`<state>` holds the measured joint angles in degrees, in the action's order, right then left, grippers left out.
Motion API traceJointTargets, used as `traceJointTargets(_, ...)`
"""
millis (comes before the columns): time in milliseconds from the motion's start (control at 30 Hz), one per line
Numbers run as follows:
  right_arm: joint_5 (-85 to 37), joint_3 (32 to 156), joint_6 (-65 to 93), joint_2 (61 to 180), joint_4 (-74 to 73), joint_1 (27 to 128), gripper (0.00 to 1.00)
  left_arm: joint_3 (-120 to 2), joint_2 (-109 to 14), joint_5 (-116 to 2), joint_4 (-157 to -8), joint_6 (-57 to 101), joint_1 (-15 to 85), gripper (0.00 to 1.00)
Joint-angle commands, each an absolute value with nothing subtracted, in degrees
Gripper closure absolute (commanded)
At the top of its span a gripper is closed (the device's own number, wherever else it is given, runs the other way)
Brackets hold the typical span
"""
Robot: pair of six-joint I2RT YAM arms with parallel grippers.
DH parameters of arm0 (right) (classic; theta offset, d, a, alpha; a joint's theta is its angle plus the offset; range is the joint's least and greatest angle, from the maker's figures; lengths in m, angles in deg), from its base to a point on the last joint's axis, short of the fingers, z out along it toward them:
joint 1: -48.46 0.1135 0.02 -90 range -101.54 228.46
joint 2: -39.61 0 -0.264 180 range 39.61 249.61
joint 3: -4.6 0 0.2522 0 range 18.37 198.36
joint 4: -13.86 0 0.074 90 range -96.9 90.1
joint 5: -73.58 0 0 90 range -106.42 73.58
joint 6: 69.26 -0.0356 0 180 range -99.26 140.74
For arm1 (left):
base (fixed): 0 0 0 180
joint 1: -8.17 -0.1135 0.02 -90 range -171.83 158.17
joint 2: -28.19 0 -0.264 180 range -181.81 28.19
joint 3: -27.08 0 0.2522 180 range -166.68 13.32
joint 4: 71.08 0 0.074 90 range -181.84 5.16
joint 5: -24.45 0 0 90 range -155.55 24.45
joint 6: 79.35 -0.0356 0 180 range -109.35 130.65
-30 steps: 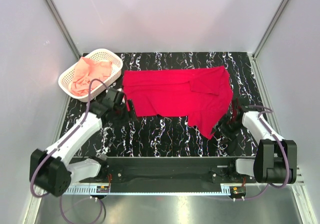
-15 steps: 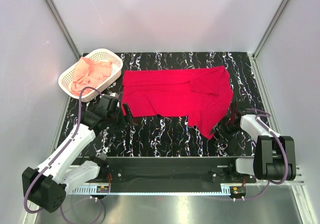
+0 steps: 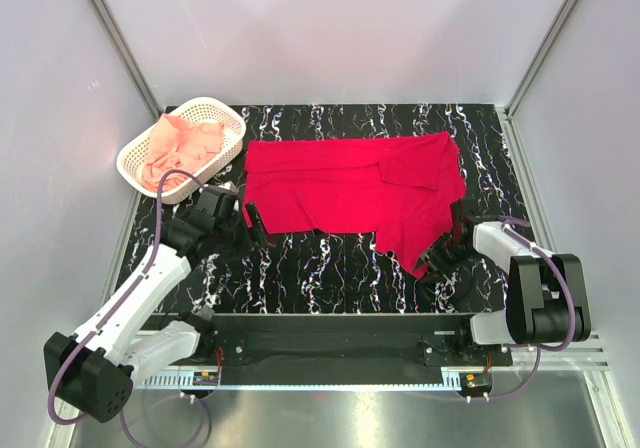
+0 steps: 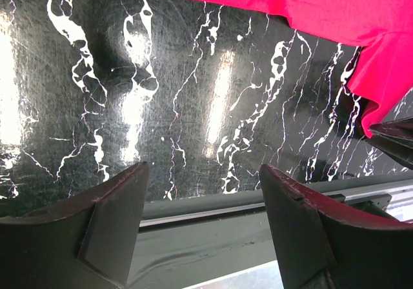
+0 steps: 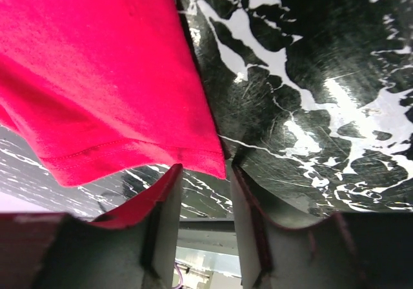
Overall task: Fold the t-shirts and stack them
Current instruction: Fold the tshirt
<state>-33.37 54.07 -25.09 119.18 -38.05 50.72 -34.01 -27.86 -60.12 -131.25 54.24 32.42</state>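
Note:
A crimson t-shirt lies spread across the black marbled table, with a folded flap at its right and a corner pointing toward the near edge. The salmon-pink t-shirt is crumpled in the white basket. My left gripper hovers just off the red shirt's near-left corner, wide open and empty; in its wrist view the shirt's hem runs along the top. My right gripper is at the shirt's near-right corner. Its jaws are narrow but still gapped, with the hem corner at their tips.
The basket stands at the table's far-left corner. White walls enclose the table on three sides. The metal rail with both arm bases runs along the near edge. Bare marbled table shows between the two grippers.
My right gripper has slid left onto the red shirt's near-right corner and its jaws have narrowed. The left arm drew back slightly from the shirt, then held still, staying open.

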Motion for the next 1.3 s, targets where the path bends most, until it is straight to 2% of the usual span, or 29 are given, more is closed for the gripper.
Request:
traceJointTargets(0, -28.47, 55.37, -25.67, 119.59, -37.08, 51.18, 0.59, -36.60, -28.32, -61.24, -130.28, 54.51, 32.34, 0.25)
traceJointTargets(100, -28.82, 55.19, -26.11, 120.03, -36.73, 51.09, 0.60, -36.51, -28.32, -61.59, -130.28, 54.51, 32.34, 0.25)
traceJointTargets(267, -27.85, 55.02, -26.46, 120.73, -35.33, 51.18, 0.70, -36.95, -29.02, -61.68, -130.02, 54.42, 32.34, 0.25)
traceJointTargets(300, -28.02, 54.93, -26.46, 121.43, -34.89, 51.09, 0.75, -37.12, -29.20, -61.86, -130.02, 54.33, 32.34, 0.25)
traceJointTargets(333, -28.98, 54.49, -26.29, 121.96, -34.27, 51.18, 0.86, -37.39, -29.29, -62.12, -130.19, 54.24, 32.34, 0.25)
traceJointTargets(367, -29.69, 54.31, -26.11, 122.22, -33.14, 51.18, 0.93, -37.74, -29.64, -62.29, -130.45, 54.07, 32.34, 0.24)
traceJointTargets(433, -30.31, 54.14, -25.93, 122.84, -32.77, 51.09, 1.00, -38.27, -29.99, -63.43, -131.33, 54.07, 32.34, 0.23)
traceJointTargets(633, -24.70, 59.92, -21.81, 115.65, -42.77, 51.18, 1.00, -36.34, -32.27, -63.80, -131.96, 54.60, 25.86, 0.22)
traceJointTargets(833, -22.31, 65.12, -18.47, 109.22, -52.46, 51.18, 1.00, -34.66, -41.65, -62.74, -127.47, 53.80, 16.79, 0.30)
traceJointTargets(967, -22.22, 67.58, -17.67, 108.17, -55.61, 51.09, 1.00, -36.94, -48.61, -63.97, -123.44, 53.10, 16.25, 0.37)
traceJointTargets(1267, -23.19, 68.73, -16.71, 105.62, -59.22, 51.09, 1.00, -42.83, -60.22, -67.74, -119.82, 52.05, 15.73, 0.42)
